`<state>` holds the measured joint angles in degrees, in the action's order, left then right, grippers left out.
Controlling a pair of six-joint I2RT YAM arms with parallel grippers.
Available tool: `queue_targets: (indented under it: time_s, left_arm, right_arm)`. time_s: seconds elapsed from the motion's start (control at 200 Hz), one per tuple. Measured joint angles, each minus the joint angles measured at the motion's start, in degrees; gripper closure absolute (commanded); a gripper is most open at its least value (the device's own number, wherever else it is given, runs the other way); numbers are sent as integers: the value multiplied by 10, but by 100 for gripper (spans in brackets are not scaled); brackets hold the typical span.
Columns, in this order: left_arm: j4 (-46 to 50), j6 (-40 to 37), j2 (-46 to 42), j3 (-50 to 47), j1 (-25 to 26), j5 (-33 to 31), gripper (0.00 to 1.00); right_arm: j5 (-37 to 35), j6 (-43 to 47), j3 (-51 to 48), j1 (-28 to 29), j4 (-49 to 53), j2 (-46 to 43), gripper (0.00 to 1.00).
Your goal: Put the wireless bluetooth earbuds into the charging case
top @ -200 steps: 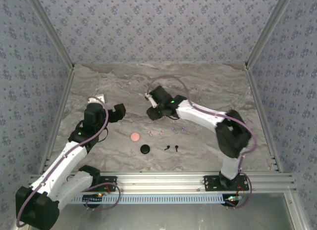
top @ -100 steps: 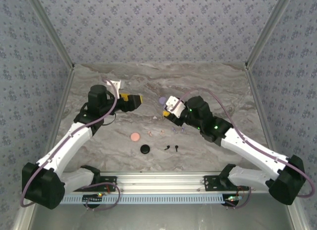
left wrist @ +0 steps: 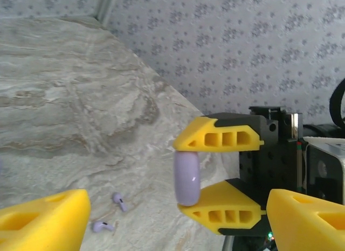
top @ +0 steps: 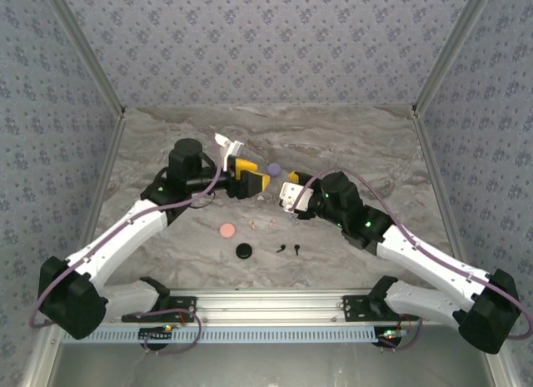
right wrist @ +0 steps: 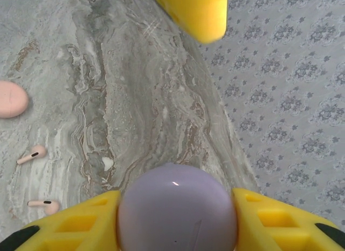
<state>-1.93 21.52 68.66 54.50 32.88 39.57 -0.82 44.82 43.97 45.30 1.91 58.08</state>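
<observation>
A lilac case (right wrist: 178, 208) is held by yellow fingers (right wrist: 75, 226). The table (right wrist: 135, 73) is veined grey marble, the walls (top: 266, 46) blue-grey floral. 2 pale pink earbuds (right wrist: 31, 154), a pink case (right wrist: 11, 99), a black case (top: 243, 250) and possibly 2 black earbuds (top: 296, 249) are seen.

The worktop (top: 358, 137) is a slab with a grey-and-tan marble pattern, veined in wavy bands that run mostly from side to side. Three walls close it in: a back wall (top: 266, 46), a left wall (top: 42, 154) and a right wall (top: 495, 154), all papered in pale blue-grey with a small repeating floral print. Slanted metal posts mark the two far corners, one on the left (top: 83, 50) and one on the right (top: 450, 47), and thin metal strips (top: 100, 195) run along the worktop's side edges. A ribbed aluminium rail (top: 275, 302) spans the near edge, with a plain grey panel (top: 275, 366) below it. The light is even and soft, casting only faint shadows.
</observation>
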Motion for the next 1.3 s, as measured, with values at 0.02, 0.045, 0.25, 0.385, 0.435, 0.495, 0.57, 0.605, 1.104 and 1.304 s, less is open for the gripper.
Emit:
queue_targets:
  time_s: [0.02,0.045,0.25,0.385,0.435,0.495,0.57,0.605,1.104,1.304]
  left_arm:
    - [0,-1,3,2,3,1,16]
    - [0,-3,7,3,7,1,16]
    - [-9,-5,39,3,27,9,22]
    - [-14,-5,59,4,36,23,28]
    - [-14,-5,67,8,39,27,30]
    - [-14,-5,75,13,43,31,32]
    - [-18,-5,83,16,45,35,37]
    - [-20,-4,86,17,46,37,40]
    - [-34,0,115,40,52,57,65]
    - [-33,-1,122,48,52,59,64]
  right_arm:
    - [0,1,0,0,-1,-1,53]
    - [2,1,0,0,-1,-2,53]
    - [9,1,0,0,-8,-9,53]
    - [20,0,0,-2,-13,-10,53]
    - [23,-2,0,-2,-15,-11,53]
    - [27,-3,0,-3,-17,-11,53]
    - [32,-4,0,-4,-18,-11,53]
    - [33,-5,0,-4,-17,-11,53]
    - [43,-18,0,-12,-18,-11,52]
    - [45,-24,0,-15,-18,-11,52]
